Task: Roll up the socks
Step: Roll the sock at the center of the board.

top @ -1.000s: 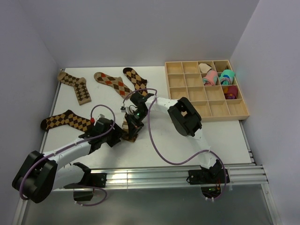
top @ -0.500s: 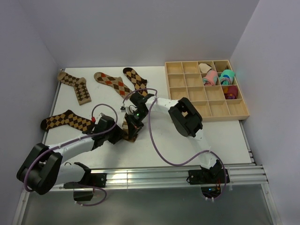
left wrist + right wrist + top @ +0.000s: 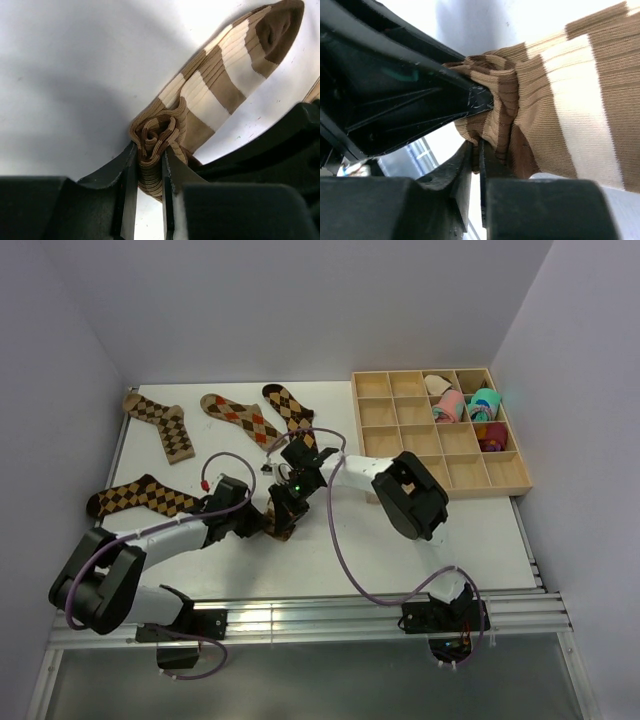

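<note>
While from above my left end effector [image 3: 262, 523] and right end effector [image 3: 284, 510] meet at the striped sock [image 3: 283, 531] on the tabletop [image 3: 470, 530], the left wrist view shows the left one clamped on its half-rolled core, the right wrist view a nearly closed right one whose hold I cannot tell, so I judge the next move is rolling on toward the toe.

Bunched striped sock [image 3: 560, 95] against jaws

Bright, even light falls from above; the white worktop [image 3: 470, 530] shows only soft shadows. Both wrist views blur and darken along their lower edges.
</note>
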`<action>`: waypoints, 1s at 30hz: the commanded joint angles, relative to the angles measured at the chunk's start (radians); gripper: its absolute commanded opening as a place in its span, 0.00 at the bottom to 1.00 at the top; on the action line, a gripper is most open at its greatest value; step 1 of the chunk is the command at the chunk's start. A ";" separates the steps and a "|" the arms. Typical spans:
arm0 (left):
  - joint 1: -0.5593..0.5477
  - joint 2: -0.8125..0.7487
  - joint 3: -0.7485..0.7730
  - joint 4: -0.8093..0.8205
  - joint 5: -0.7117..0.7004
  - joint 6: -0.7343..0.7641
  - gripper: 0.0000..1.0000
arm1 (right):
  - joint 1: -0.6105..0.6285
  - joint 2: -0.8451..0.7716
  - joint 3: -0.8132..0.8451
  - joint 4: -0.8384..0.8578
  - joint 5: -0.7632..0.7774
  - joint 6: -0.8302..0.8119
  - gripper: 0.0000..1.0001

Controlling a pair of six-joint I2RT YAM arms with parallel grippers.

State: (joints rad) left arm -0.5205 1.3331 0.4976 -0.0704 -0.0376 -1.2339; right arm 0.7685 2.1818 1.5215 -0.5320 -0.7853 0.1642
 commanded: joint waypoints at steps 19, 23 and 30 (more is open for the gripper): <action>0.132 0.334 0.288 -0.178 0.044 0.366 0.00 | 0.178 -0.540 -0.682 0.860 0.835 -0.075 0.58; 0.142 0.371 0.344 -0.213 0.067 0.421 0.00 | 0.267 -0.519 -0.699 0.954 0.984 -0.204 0.61; 0.149 0.388 0.371 -0.230 0.097 0.453 0.00 | 0.331 -0.419 -0.643 1.006 1.097 -0.310 0.68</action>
State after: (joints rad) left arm -0.3809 1.6691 0.8753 -0.1894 0.1127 -0.8555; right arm 1.0908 1.7142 0.8375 0.3923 0.1997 -0.0544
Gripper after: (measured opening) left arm 0.243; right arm 0.672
